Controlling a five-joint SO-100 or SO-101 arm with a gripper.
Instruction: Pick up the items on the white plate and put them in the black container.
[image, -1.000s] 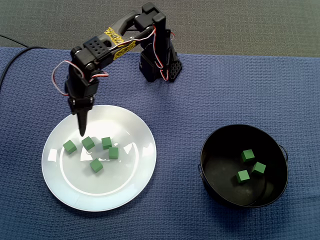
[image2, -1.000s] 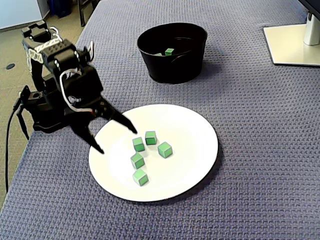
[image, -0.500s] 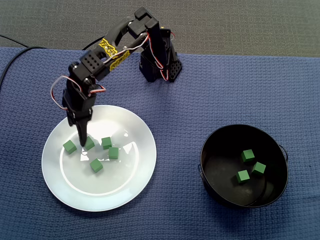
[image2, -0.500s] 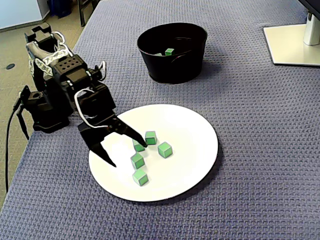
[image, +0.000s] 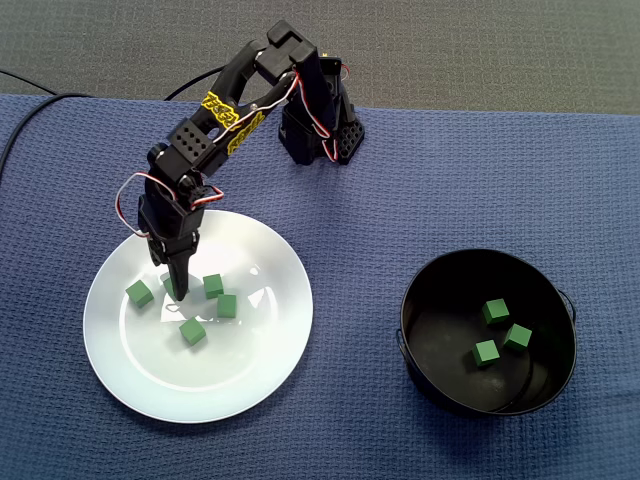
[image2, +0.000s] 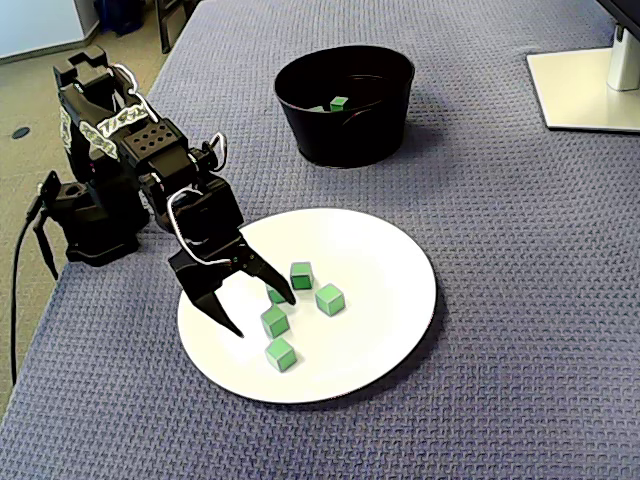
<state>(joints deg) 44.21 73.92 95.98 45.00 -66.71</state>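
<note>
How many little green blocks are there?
8 green blocks. Five on the white plate: leftmost, upper, middle, lowest, and one partly behind the hand. Three in the black container: upper, right, lower.

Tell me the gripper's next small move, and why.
Probably close the jaws. The gripper is open and low over the white plate, and its fingertips appear to straddle one green cube. Closing should grasp that cube, though a slight further descent may be needed first.
</note>
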